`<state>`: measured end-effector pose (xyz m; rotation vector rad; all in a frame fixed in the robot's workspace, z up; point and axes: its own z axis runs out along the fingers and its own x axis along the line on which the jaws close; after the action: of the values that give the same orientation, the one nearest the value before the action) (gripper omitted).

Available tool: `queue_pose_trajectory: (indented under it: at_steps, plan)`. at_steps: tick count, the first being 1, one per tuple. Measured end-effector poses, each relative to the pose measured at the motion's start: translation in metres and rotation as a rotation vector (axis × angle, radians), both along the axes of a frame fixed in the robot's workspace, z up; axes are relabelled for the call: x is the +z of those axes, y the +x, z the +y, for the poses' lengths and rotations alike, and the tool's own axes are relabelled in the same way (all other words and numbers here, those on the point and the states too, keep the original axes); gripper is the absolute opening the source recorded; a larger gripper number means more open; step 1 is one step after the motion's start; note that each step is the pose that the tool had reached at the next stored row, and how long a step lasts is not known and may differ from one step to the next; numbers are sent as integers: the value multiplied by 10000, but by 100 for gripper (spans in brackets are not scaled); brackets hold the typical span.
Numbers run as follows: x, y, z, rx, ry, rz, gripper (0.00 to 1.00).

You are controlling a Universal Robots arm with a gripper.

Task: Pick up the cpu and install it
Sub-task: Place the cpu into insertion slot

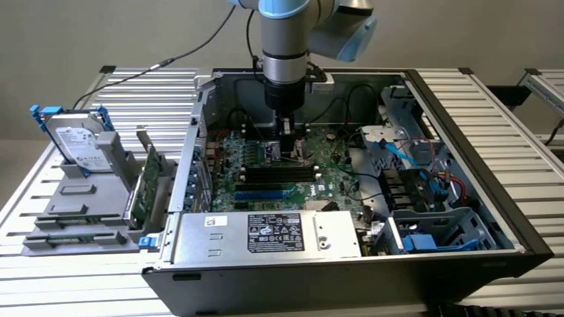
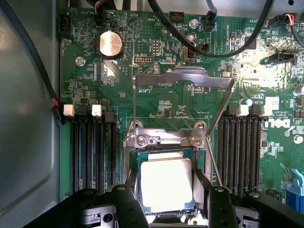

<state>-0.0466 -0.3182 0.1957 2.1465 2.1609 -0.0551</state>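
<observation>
The end effector's open fingers straddle the cpu (image 2: pixel 166 186), which sits within the black-and-metal socket frame (image 2: pixel 164 140), whose load plate (image 2: pixel 185 78) stands swung open just beyond. Memory slots (image 2: pixel 92 152) flank the socket. A coin cell (image 2: pixel 110 43) lies farther along the green motherboard (image 2: pixel 85 28). The arm (image 1: pixel 284 53) reaches down into the open computer case (image 1: pixel 463 125) at the exterior view's upper middle. A hard drive (image 1: pixel 78 142) stands at the exterior view's left on the slatted worktop (image 1: pixel 506 112).
</observation>
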Motion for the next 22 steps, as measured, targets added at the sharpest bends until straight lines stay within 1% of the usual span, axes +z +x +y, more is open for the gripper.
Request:
queue_pose_trajectory:
  at_steps: [3, 7, 8, 12, 14, 16, 22]
  plan:
    - [28, 2, 4, 0, -6, -1, 55]
    - [32, 2, 5, 0, -37, -2, 55]
    - [31, 2, 5, -1, -53, -3, 55]
    - [32, 3, 5, 0, -153, -2, 55]
    - [32, 2, 4, 0, -186, 0, 55]
    - [31, 2, 4, 0, -198, 1, 55]
    - [23, 2, 5, -13, -197, -2, 55]
